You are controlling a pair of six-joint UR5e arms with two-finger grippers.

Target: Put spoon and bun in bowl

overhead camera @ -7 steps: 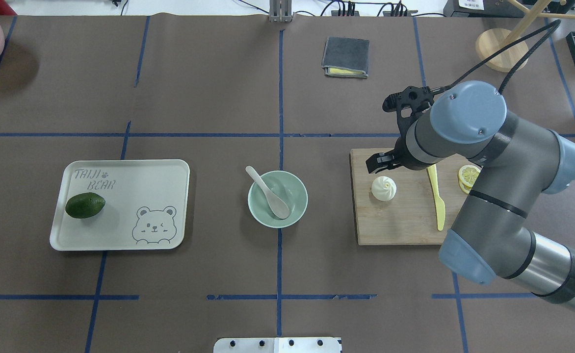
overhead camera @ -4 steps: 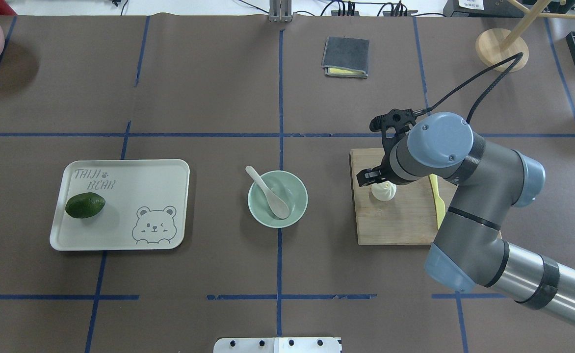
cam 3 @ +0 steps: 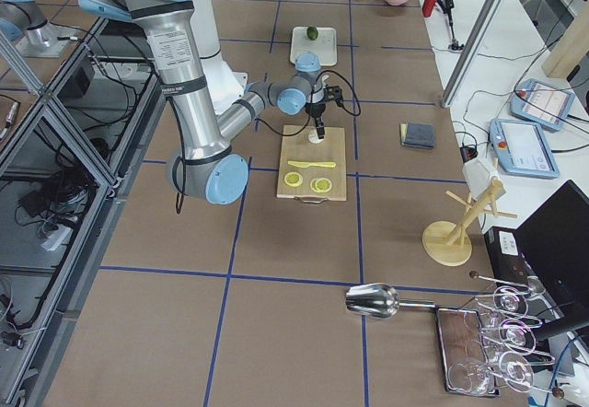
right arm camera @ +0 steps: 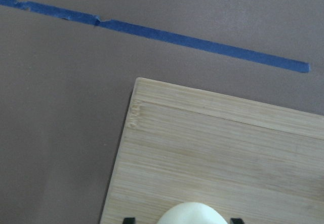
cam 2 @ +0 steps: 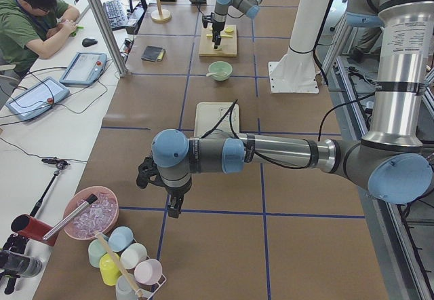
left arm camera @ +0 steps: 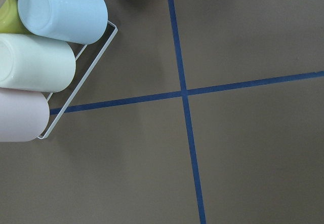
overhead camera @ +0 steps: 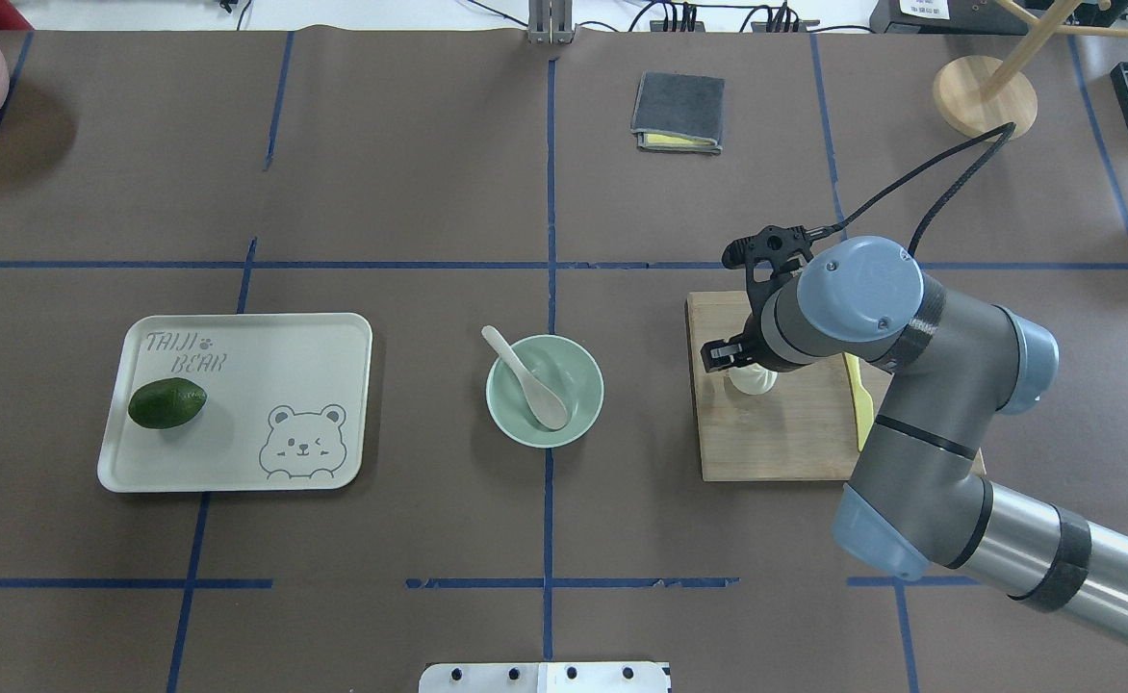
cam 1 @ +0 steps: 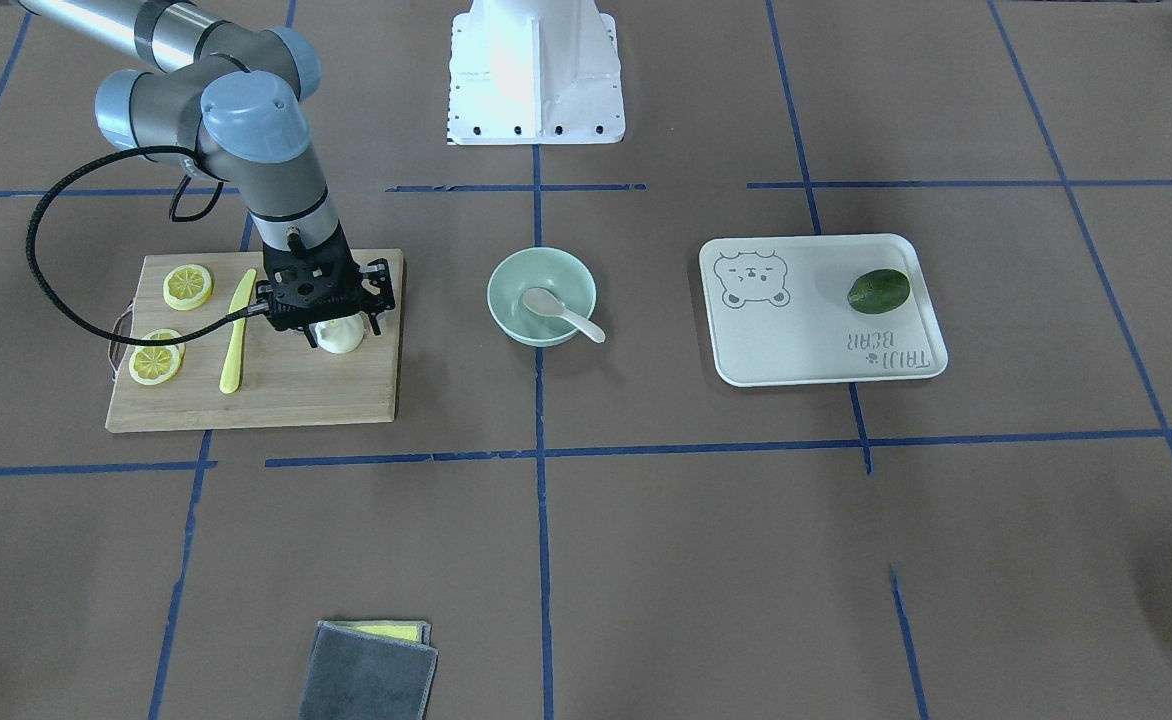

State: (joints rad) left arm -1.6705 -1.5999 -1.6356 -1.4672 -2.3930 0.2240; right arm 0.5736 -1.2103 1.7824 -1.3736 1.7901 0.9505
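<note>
While the off-white plastic spoon lies in the round mint-green bowl, the white pleated steamed bun sits on the wooden board between the spread jaws of the right gripper. It looks soft and light; pinch its flanks gently.

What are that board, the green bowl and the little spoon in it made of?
The board looks like bamboo or light wood: tan, matte, fine straight grain. The bowl could be ceramic or melamine: smooth mint green, soft sheen; I cannot tell which. The spoon looks like smooth off-white plastic, perhaps ceramic.
</note>
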